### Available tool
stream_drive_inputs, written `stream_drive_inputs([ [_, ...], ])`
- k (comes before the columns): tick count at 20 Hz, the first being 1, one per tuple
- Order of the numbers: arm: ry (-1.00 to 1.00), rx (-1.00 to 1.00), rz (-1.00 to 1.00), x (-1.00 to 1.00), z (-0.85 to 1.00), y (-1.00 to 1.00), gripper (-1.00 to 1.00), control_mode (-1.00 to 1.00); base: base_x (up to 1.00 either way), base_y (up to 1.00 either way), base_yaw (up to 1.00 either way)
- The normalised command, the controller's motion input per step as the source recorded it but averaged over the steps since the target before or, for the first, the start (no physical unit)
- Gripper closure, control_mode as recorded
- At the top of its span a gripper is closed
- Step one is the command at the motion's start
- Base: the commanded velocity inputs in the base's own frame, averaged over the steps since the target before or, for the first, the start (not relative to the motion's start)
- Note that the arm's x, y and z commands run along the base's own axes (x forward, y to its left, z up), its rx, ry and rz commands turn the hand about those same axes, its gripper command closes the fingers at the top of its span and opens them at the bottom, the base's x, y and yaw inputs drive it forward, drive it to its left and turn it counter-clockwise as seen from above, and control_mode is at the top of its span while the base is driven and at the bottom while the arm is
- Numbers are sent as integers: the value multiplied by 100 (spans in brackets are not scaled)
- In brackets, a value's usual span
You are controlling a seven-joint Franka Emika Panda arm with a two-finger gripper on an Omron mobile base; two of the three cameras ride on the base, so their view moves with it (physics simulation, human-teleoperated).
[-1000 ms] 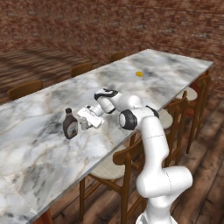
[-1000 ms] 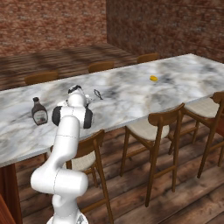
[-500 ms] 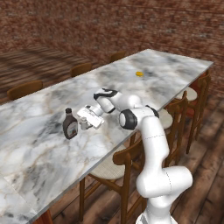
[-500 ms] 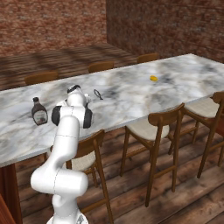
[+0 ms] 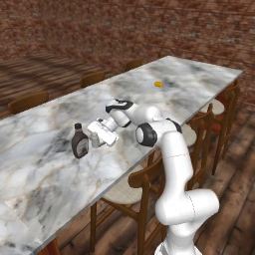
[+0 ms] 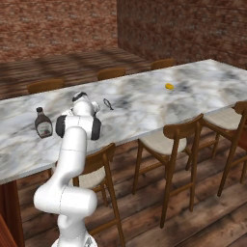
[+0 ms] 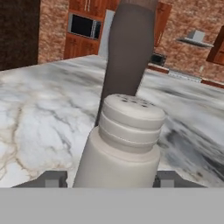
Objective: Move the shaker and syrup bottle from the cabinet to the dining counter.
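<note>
The pale, ridged shaker (image 7: 124,140) with its perforated domed lid stands on the veined marble dining counter (image 5: 45,164), near its chair-side edge and just beside the dark brown syrup bottle (image 5: 79,141). The gripper (image 5: 96,140) straddles it with the dark fingertips (image 7: 51,178) parted, clear of its sides. The right base view shows a small yellow piece (image 6: 169,86) farther along the counter.

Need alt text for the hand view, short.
A pale shaker with a holed cap stands upright close to the camera on the marble dining counter, between the pincer's fingertips. The dark brown syrup bottle rises right behind it, with a kitchen in the background.
</note>
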Motion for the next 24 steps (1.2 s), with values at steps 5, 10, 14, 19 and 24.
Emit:
stream_drive_inputs([
  [5, -5, 0, 0, 0, 0, -12, -100, -100, 0, 0, 0],
  [10, -5, 0, 0, 0, 0, -19, -100, -100, 0, 0, 0],
  [14, -8, 0, 0, 0, 1, -18, -100, -100, 0, 0, 0],
  [19, -3, 0, 0, 7, 2, -23, -100, -100, 0, 0, 0],
  [24, -2, 0, 0, 1, 19, -19, -100, -100, 0, 0, 0],
])
